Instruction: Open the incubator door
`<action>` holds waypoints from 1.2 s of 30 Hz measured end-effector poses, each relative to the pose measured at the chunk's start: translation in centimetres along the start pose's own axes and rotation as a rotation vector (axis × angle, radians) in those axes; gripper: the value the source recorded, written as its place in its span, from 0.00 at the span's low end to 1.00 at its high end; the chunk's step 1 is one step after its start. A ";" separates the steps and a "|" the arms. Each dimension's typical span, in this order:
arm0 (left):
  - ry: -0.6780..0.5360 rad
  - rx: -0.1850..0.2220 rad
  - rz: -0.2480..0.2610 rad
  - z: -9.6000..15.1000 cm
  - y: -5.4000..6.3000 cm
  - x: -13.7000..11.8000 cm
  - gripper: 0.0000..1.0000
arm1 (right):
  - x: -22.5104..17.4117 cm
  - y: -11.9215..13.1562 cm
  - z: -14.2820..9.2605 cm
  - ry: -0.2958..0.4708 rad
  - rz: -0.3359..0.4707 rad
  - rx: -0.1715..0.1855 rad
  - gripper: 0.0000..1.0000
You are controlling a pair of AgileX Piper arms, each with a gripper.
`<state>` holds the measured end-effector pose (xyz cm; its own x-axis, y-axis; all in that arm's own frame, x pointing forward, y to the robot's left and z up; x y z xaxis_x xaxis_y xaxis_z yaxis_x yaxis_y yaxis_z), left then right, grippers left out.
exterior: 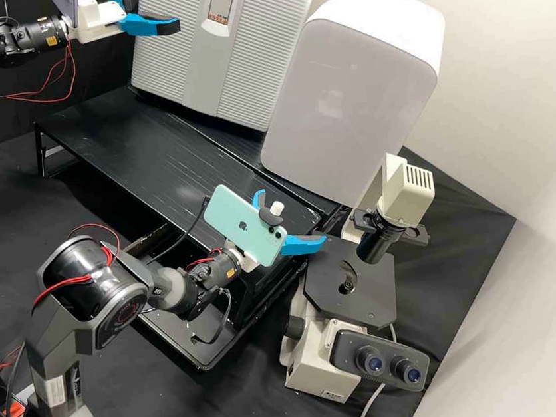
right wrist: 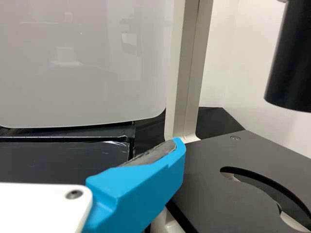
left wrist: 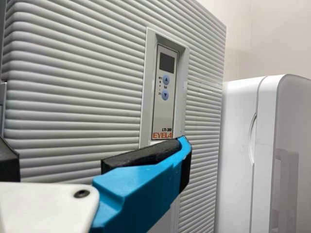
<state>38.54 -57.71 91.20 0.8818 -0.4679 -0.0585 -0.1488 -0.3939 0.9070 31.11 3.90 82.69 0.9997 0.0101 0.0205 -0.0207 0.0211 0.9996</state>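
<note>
Incubator (exterior: 164, 61) is standing upright at the back of the stand (exterior: 110, 144), its ribbed door (left wrist: 73, 73) sitting shut. White box (exterior: 345, 94) is standing just beside it, and the microscope (exterior: 319, 364) is resting nearer the camera, beyond the stand's end. Left gripper (exterior: 158, 6) is hovering in front of the incubator, its two fingers spreading wide; whether either is touching the door, I cannot tell. Right gripper (exterior: 294, 216) is hanging between the white box and the microscope, its fingers also standing wide apart. Panel (left wrist: 163, 119) is running upright down the incubator's front, with one finger of the left gripper crossing close by its lower end in the left wrist view. Phone (exterior: 232, 220) is riding on the right arm's wrist. Two round blue buttons (left wrist: 165, 80) are sitting below the panel's dark screen (left wrist: 167, 61).
</note>
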 end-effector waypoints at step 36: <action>0.003 0.011 -0.006 -0.1 -0.2 -0.1 0.00 | 0.0 0.0 0.0 0.000 0.000 0.000 1.00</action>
<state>38.52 -57.53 91.03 0.8842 -0.4629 -0.0622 -0.1486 -0.4050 0.9021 31.11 3.90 82.69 0.9997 0.0101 0.0205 -0.0207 0.0211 0.9996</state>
